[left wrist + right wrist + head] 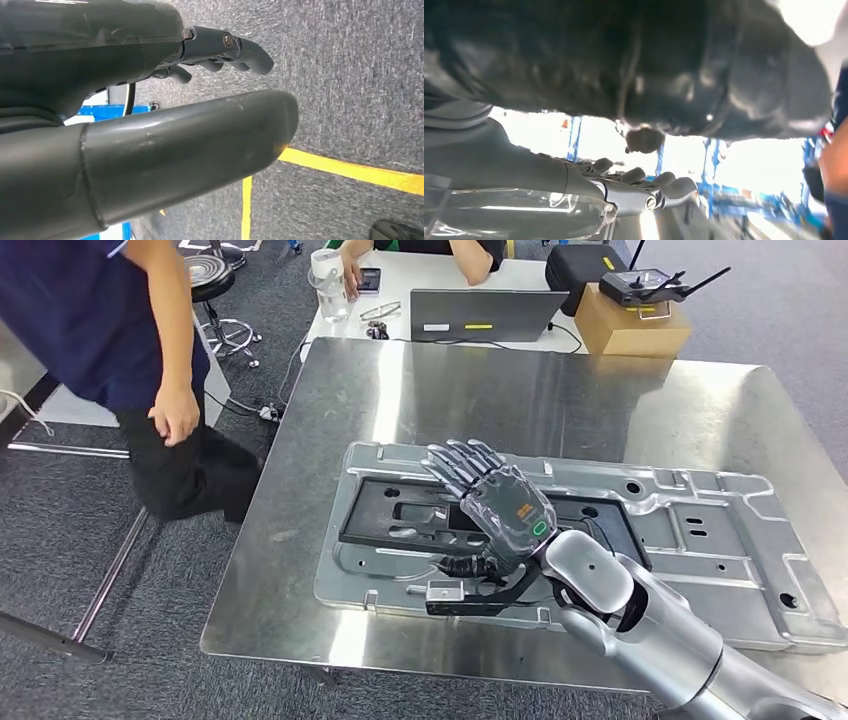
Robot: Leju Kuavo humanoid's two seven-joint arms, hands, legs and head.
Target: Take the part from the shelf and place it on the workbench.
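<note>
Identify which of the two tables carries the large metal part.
The near steel workbench carries the metal part, under the right hand; the white table behind holds a laptop.

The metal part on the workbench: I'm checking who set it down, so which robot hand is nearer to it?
Right. The right hand hovers open just over the metal part on the workbench; the left hand hangs over carpet floor.

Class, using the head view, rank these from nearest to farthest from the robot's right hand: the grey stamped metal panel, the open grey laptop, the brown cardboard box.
1. Grey stamped metal panel, directly under the right hand.
2. Open grey laptop, beyond the steel workbench, straight ahead.
3. Brown cardboard box, far right corner.
</note>
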